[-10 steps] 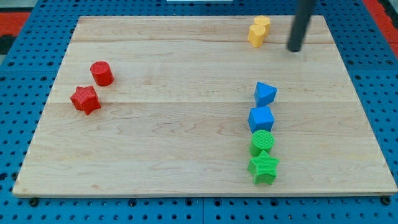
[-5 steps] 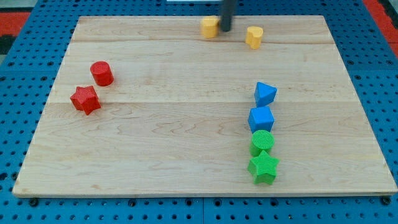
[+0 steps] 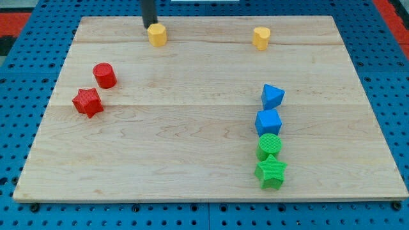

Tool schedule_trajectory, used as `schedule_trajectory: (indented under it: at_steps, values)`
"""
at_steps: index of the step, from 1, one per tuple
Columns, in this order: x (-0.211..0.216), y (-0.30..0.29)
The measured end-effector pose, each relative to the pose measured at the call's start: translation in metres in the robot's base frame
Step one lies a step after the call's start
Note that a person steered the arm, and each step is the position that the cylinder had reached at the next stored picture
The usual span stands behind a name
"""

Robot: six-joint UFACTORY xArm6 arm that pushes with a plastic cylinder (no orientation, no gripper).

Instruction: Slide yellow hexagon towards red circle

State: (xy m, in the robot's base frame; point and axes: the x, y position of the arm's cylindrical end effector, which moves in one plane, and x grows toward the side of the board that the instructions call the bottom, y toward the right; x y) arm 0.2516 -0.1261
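Note:
The yellow hexagon [image 3: 157, 34] lies near the board's top edge, left of centre. My tip [image 3: 150, 26] is right at its upper left side, touching or nearly touching it. The red circle [image 3: 104, 75] lies lower and to the left of the hexagon, near the board's left side, with bare wood between them.
A red star [image 3: 87, 102] lies just below and left of the red circle. A second yellow block [image 3: 261, 38] sits at the top right. A blue block [image 3: 273, 96], a blue cube [image 3: 268, 121], a green circle [image 3: 270, 145] and a green star [image 3: 271, 171] form a column at the right.
My tip swept left along the top of the board, pushing the yellow hexagon away from the other yellow block. Now the tip sits at the hexagon's upper left instead of its right.

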Motion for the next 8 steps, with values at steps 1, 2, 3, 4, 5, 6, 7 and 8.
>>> schedule_trajectory:
  at_steps: [1,2,3,4,5,6,7,8]
  values:
    - [0.027,0.016]
    - [-0.004,0.023]
    - [0.019,0.052]
    - [0.032,-0.010]
    - [0.030,0.039]
    - [0.029,0.128]
    - [0.059,0.086]
    - [0.059,0.066]
